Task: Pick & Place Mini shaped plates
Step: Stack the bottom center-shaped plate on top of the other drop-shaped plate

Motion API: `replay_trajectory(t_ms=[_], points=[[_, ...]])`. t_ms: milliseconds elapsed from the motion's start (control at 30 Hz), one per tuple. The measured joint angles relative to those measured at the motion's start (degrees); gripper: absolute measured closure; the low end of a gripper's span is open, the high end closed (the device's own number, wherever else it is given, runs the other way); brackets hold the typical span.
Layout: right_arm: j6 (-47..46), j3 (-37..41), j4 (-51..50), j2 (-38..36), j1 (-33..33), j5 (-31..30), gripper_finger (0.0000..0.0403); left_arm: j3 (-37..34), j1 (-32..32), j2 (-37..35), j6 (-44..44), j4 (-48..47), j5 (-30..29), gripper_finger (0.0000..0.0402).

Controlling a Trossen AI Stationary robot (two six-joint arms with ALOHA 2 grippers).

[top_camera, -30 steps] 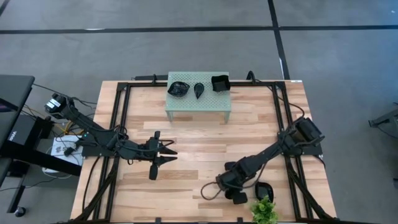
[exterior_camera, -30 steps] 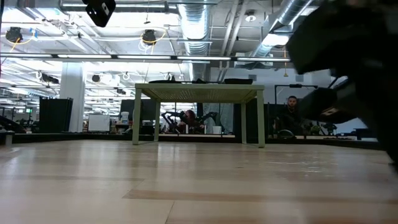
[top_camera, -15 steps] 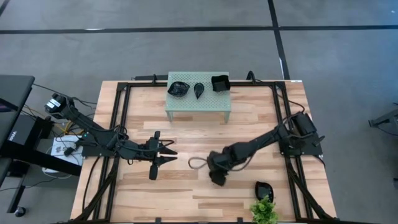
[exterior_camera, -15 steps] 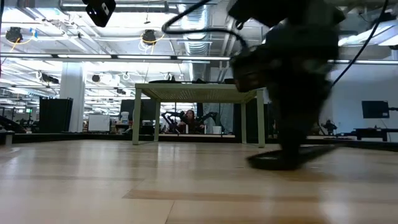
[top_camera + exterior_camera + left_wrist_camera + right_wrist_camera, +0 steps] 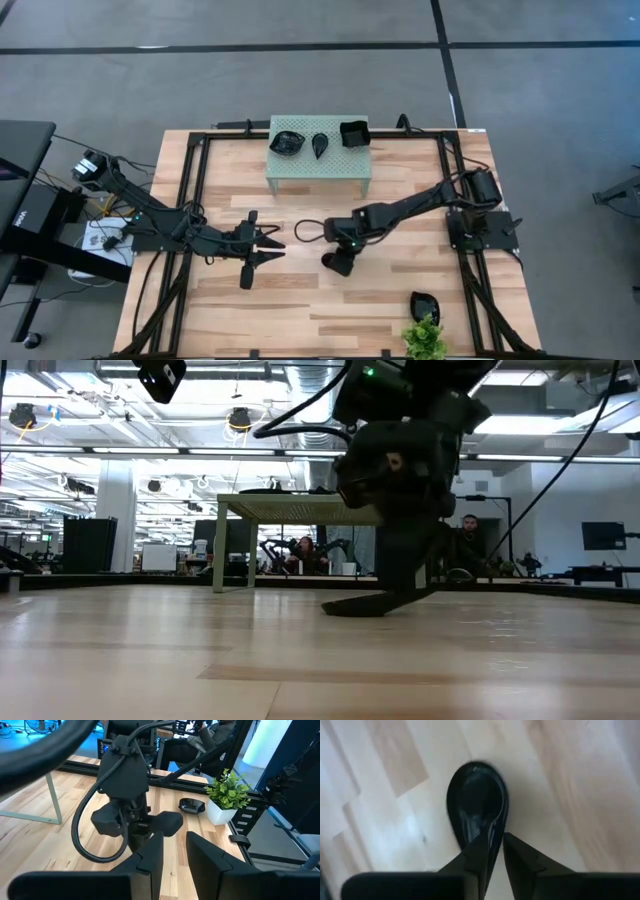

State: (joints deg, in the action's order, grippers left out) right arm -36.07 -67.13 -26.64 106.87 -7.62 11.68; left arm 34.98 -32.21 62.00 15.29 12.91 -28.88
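My right gripper (image 5: 338,262) is out over the middle of the table, shut on a glossy black oval mini plate (image 5: 477,802); the low view shows this plate (image 5: 378,603) tilted, close above the wood. Three more black plates rest on top of the pale green stand (image 5: 320,160): a rounded plate (image 5: 287,142), a teardrop plate (image 5: 320,146) and a square plate (image 5: 353,133). A further plate (image 5: 424,303) lies flat on the table by the plant. My left gripper (image 5: 278,247) waits open at the left, pointing at the right gripper. My right gripper pinches the oval plate's rim at one narrow end (image 5: 492,836) between its two fingers (image 5: 476,854), coming from above and pointing down. The plate sticks out sideways below the fingers, tilted. Whether its lower end (image 5: 330,609) touches the wood, I cannot tell.
A small green plant (image 5: 425,340) stands at the table's near edge, right of centre. Black frame rails (image 5: 190,200) run along the table's sides. Bare wood lies between the stand and the grippers. A person sits in the room beyond the table (image 5: 468,545).
My right gripper has moved from near the plant toward the table's left and far edge, carrying the oval plate low over the wood to the middle of the table. The plate beside the plant has stayed put.
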Motion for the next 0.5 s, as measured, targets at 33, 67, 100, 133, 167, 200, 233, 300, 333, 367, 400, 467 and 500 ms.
replay_trajectory(t_ms=[33,67,100,133,167,200,233,300,333,367,400,467,500], points=[[0.3,-0.7,-1.5,0.0,0.0,0.8,0.0343,0.0,0.0,0.0,0.0,0.0,0.0,0.0316],[0.9,-1.3,-3.4,0.0,0.0,1.1,0.0342,0.0,0.0,0.0,0.0,-0.1,0.0,0.0316],[1.5,-1.6,-5.7,0.0,0.0,1.2,0.0342,0.0,0.0,0.0,0.0,-0.1,0.0,0.0316],[1.7,-1.7,-7.9,0.0,0.0,0.7,0.0342,0.0,-0.1,0.0,0.1,-0.3,0.0,0.0316],[1.7,-1.7,-10.2,0.0,-0.3,-0.4,0.0343,0.0,-0.2,0.0,0.2,-0.4,0.0,0.0316],[1.5,-1.6,-12.2,0.0,-0.5,-1.6,0.0344,0.0,-0.4,0.0,0.2,-0.5,0.0,0.0316],[1.5,-1.6,-13.9,0.0,-0.8,-2.7,0.0345,0.0,-0.6,0.0,0.2,-0.5,0.0,0.0316],[1.5,-1.6,-16.1,0.0,-1.4,-4.4,0.0348,0.0,-1.1,0.0,0.2,-0.5,0.1,0.0316],[1.1,-1.6,-16.2,0.0,-1.7,-5.0,0.0350,0.0,-1.3,0.0,0.2,-0.5,0.1,0.0316],[0.8,-1.6,-15.8,0.0,-1.9,-5.4,0.0352,0.0,-1.5,0.0,0.2,-0.5,0.1,0.0316],[0.7,-1.6,-15.0,0.0,-2.2,-5.4,0.0355,0.0,-1.7,0.0,0.2,-0.5,0.2,0.0316],[0.6,-1.7,-12.5,0.2,-2.7,-5.4,0.0362,0.0,-1.9,0.0,0.2,-0.5,0.1,0.0316],[0.6,-1.7,-11.0,0.3,-2.9,-5.2,0.0367,0.0,-1.9,0.0,0.2,-0.5,0.1,0.0316]])
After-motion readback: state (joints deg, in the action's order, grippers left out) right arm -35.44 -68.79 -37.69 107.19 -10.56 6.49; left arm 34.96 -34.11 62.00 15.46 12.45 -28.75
